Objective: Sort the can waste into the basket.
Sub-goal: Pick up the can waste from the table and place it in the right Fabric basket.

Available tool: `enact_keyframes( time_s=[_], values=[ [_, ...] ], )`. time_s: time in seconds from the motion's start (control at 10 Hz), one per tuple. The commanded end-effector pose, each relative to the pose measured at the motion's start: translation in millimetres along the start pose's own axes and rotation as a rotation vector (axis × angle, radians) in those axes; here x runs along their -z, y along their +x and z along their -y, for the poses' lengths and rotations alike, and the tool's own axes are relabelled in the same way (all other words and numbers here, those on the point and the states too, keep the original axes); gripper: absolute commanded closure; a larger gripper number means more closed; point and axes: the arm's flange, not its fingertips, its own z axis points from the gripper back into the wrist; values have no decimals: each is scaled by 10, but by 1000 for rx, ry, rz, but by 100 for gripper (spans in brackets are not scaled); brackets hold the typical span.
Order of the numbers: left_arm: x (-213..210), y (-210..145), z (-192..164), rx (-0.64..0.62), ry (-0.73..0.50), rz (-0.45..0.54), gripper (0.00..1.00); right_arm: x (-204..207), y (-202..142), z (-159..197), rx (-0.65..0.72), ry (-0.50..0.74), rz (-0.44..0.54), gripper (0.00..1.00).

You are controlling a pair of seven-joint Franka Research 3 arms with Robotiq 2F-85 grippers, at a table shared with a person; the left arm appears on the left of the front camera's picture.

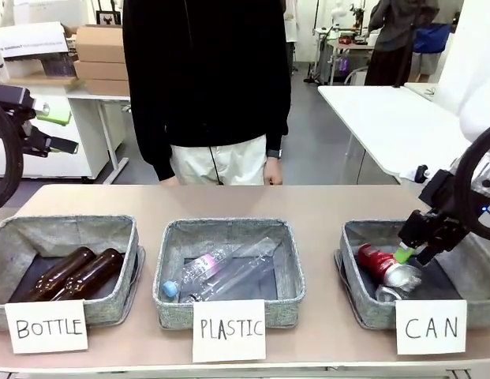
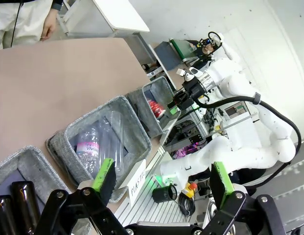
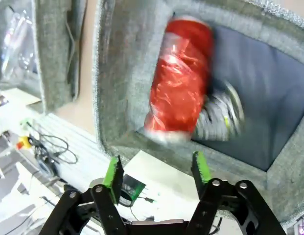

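Since both cans lie in the basket (image 1: 363,312) at the table's right front corner, red can (image 1: 374,260) over the other can (image 1: 396,280) (blurred), the right gripper (image 1: 408,254), spread and empty above them, should lift straight, avoiding the rim. The left gripper (image 2: 161,182) gapes empty by the table's left edge.

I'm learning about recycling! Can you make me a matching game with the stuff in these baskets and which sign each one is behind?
Things:
1. red can
2. brown bottles
3. clear bottles
4. right gripper

Places:
A. in the basket signed PLASTIC
B. open, above the CAN basket
C. in the basket signed BOTTLE
D. lying in the basket signed CAN

Pairs: 1-D, 2-C, 3-A, 4-B
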Motion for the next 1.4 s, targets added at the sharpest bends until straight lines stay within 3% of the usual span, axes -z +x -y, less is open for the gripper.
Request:
enact_keyframes(
  time_s=[0.0, 0.4, 0.5, 0.6, 0.7, 0.8, 0.9, 1.0, 1.1, 1.2, 1.3],
  values=[
    [-10, 13, 29, -9, -11, 11, 0, -2, 21, 4, -16, 21, 24, 0],
    [-10, 13, 29, -9, -11, 11, 0, -42, 40, -8, -14, 17, 25, 0],
    [-10, 13, 29, -9, -11, 11, 0, -89, 42, 5, -15, 55, 68, 0],
    [-10, 13, 29, -9, -11, 11, 0, -251, -13, 46, -90, 281, 310, 0],
    [-10, 13, 29, -9, -11, 11, 0, -418, -141, 89, -73, 648, 665, 0],
    [-10, 13, 29, -9, -11, 11, 0, -544, -270, 101, -13, 1013, 793, 0],
    [-10, 13, 29, -9, -11, 11, 0, -607, -308, 87, 73, 1223, 812, 0],
    [-10, 13, 29, -9, -11, 11, 0, -622, -292, 96, 52, 1292, 832, 0],
    [-10, 13, 29, -9, -11, 11, 0, -619, -231, 106, 43, 1334, 824, 0],
    [-10, 13, 29, -9, -11, 11, 0, -624, -103, 74, 147, 1284, 805, 0],
    [-10, 13, 29, -9, -11, 11, 0, -926, -213, 123, 161, 804, 533, 0]
  ],
)
